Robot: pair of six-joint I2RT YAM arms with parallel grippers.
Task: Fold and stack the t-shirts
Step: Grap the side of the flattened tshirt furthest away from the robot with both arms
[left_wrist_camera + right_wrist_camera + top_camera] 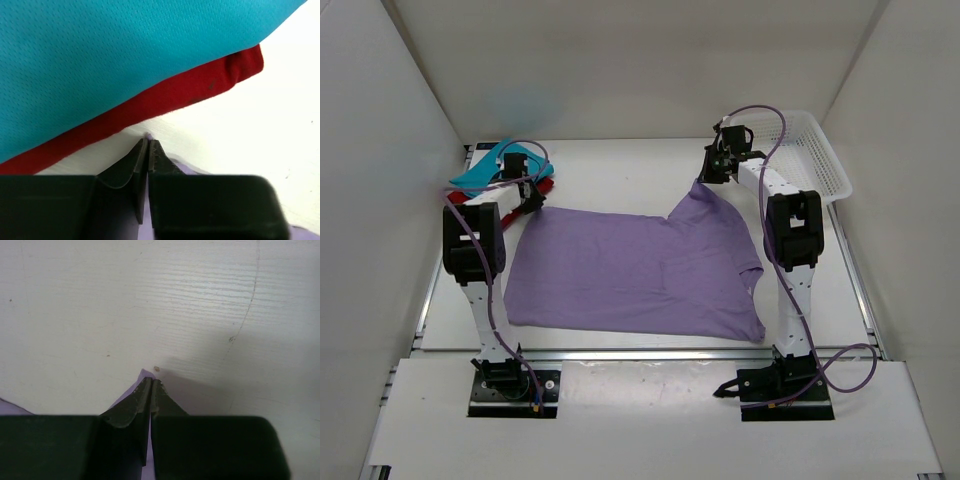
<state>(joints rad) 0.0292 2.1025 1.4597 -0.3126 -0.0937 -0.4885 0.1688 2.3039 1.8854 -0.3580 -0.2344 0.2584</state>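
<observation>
Top external view, left to right: teal t-shirt lies over dark red t-shirt at the table's far-left corner. Left gripper, fingers pressed together, pinches the far-left corner of the lavender t-shirt, which is spread mid-table. Right gripper, likewise closed, holds the far-right corner raised. White basket stands far right. Step judged: first fold of the lavender t-shirt; next, both corners should travel together toward the near hem.

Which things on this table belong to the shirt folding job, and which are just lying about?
Job: purple t-shirt, pinched at its far edge by left gripper and right gripper; teal t-shirt; red t-shirt.
Lying about: white mesh basket.
</observation>
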